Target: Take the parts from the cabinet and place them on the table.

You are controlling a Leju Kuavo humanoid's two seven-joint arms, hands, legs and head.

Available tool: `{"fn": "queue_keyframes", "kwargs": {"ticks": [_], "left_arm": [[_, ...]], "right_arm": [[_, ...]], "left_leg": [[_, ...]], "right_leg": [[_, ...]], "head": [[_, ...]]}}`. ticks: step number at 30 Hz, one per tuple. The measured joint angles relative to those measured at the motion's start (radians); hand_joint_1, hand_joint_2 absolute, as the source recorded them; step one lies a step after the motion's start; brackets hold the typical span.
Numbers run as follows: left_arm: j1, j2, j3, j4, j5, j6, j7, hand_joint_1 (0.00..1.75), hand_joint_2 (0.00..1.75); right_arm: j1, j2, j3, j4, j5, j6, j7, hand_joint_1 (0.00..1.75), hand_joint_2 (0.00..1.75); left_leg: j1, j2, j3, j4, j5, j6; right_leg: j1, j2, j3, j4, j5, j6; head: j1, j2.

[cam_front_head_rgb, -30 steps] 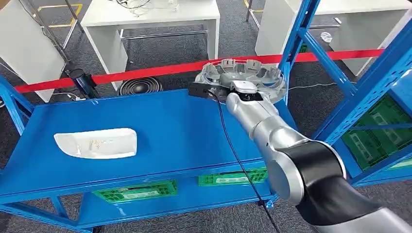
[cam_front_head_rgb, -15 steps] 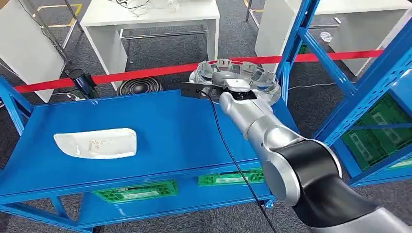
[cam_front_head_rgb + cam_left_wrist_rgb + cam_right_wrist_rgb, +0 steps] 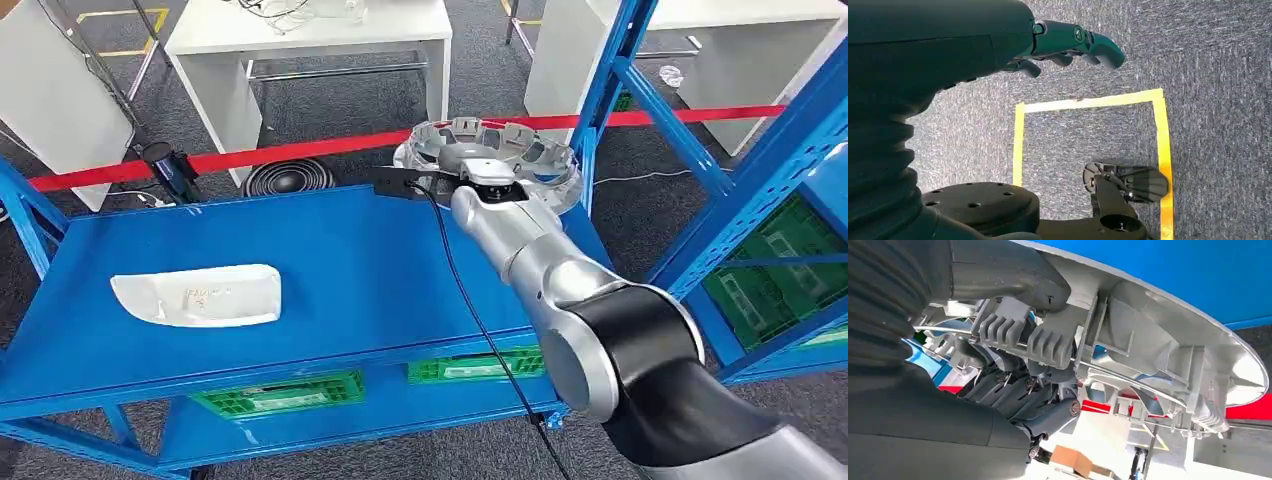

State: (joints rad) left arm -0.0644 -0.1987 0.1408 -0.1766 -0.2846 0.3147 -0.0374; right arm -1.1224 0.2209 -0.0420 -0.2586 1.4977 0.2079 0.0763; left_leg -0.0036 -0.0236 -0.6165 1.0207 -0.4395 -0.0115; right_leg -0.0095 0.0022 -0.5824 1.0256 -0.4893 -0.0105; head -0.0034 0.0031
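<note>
A round grey ribbed part (image 3: 500,150), shaped like a wheel cover, hangs over the far right corner of the blue shelf top (image 3: 340,260). My right hand (image 3: 478,172) grips its near rim; in the right wrist view the thumb (image 3: 1013,275) lies on the part (image 3: 1168,350) and the fingers (image 3: 1023,385) curl under its ribs. A white curved part (image 3: 197,295) lies on the left of the blue top. My left hand (image 3: 1068,47) hangs above the carpet with its fingers loosely curled, holding nothing.
A red barrier tape (image 3: 250,155) runs behind the blue surface. Blue rack uprights (image 3: 610,90) stand to the right, green crates (image 3: 770,270) behind them and more green crates (image 3: 285,392) below. White tables (image 3: 300,40) stand beyond. A black cable (image 3: 470,290) trails along my right arm.
My right hand has carried the grey round part slightly leftward along the far edge of the blue top. The white part has not moved.
</note>
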Motion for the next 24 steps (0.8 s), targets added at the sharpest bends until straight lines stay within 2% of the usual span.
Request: {"fn": "queue_keyframes", "kwargs": {"ticks": [11, 20, 24], "left_arm": [[-0.006, 0.0, 0.0, 0.001, 0.0, -0.006, 0.008, 0.0, 1.75], [-0.009, 0.0, 0.005, 0.002, 0.015, 0.002, 0.068, 0.0, 1.75], [-0.01, 0.0, 0.007, 0.002, 0.012, 0.001, 0.056, 0.0, 1.75]], "right_arm": [[-0.005, 0.0, 0.0, 0.0, 0.001, 0.001, -0.001, 1.64, 1.75], [-0.033, 0.0, 0.01, 0.0, 0.011, 0.016, 0.0, 1.64, 1.75], [-0.037, 0.0, 0.013, 0.0, 0.01, 0.019, 0.005, 1.64, 1.75]], "left_leg": [[0.0, 0.0, 0.0, 0.0, 0.0, 0.0], [0.0, 0.0, 0.0, 0.0, 0.0, 0.0], [0.0, 0.0, 0.0, 0.0, 0.0, 0.0]], "right_leg": [[0.0, 0.0, 0.0, 0.0, 0.0, 0.0], [0.0, 0.0, 0.0, 0.0, 0.0, 0.0], [0.0, 0.0, 0.0, 0.0, 0.0, 0.0]], "head": [[0.0, 0.0], [0.0, 0.0], [0.0, 0.0]]}}
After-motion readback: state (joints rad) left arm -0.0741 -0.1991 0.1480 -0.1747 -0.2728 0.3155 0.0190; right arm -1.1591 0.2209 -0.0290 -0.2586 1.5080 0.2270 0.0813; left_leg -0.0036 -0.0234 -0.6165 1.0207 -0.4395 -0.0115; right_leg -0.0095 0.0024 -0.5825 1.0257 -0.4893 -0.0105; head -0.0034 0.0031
